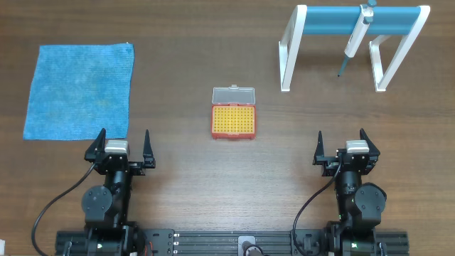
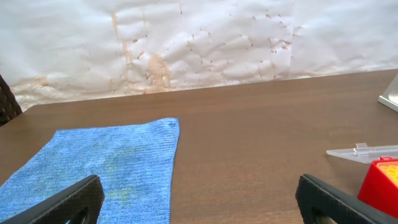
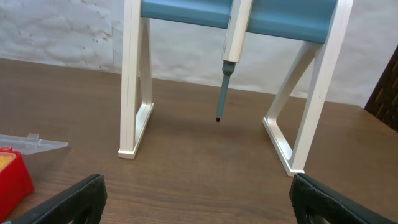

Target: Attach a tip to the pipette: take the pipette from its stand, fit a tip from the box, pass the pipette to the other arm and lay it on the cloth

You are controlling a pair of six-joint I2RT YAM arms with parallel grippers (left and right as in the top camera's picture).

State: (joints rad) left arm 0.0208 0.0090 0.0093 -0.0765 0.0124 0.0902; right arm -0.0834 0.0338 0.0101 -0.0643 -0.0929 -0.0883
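Left claw (image 1: 124, 135) rests close to its own base, its two fingers spread wide apart with nothing held between them. Right claw (image 1: 341, 135) sits the same way near its base, jaws fully parted and empty. Both are low over the brown wooden table (image 1: 284, 185).

Well ahead of the right claw and slightly to its right, the pipette (image 1: 357, 35) hangs on its stand (image 1: 341, 20). Its pale body leans over the blue crossbar, and its dark, narrow lower end points down between the stand's white legs, clear of the tabletop. The left claw is far from it, across the table.

Midway between the two claws and a little ahead of both stands the tip box (image 1: 233, 122), a red-orange case with a yellow rack of tips showing on top. Its clear lid (image 1: 233, 94) is open and folded back on the side away from the claws. The box lies ahead and to the right of the left claw, ahead and to the left of the right claw, touched by neither.

A blue cloth (image 1: 79, 92) lies flat ahead of the left claw and somewhat to its left, its near edge close to that claw's left finger. It is well apart from the right claw. Beyond the table's far edge, ahead of both claws, is a wall of crumpled white paper (image 2: 217, 37).
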